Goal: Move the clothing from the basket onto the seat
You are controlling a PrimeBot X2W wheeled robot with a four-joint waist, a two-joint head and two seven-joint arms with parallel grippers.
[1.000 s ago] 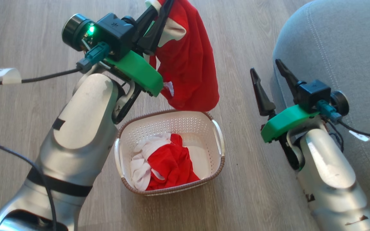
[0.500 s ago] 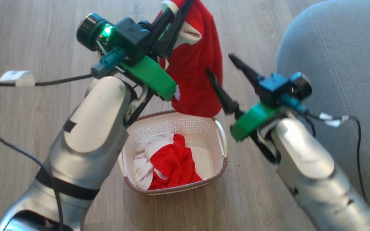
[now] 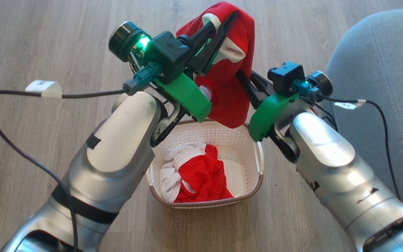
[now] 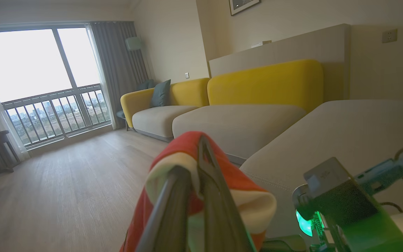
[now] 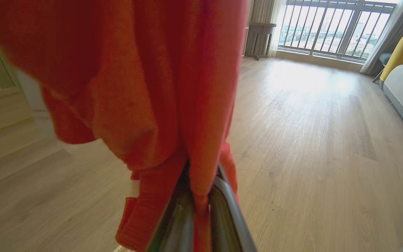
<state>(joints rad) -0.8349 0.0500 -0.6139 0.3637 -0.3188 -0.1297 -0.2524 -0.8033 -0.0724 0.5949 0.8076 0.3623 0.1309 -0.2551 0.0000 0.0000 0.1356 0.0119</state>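
Note:
A red garment with white trim hangs above the basket, pinched at its top by my shut left gripper. My right gripper is shut on the garment's right side, lower down. In the right wrist view the two fingers clamp a fold of the red garment. In the left wrist view my left gripper grips the red and white garment. The cream basket stands on the floor below and holds more red and white clothing. The grey seat lies to the right.
Wood floor surrounds the basket. Black cables trail from both wrists. The left wrist view shows the grey seat close by, a yellow-backed sofa beyond it and a large window.
My right gripper swung left from beside the seat to the hanging garment and shut on it. The left arm carried the garment a little to the right. The camera shifted too.

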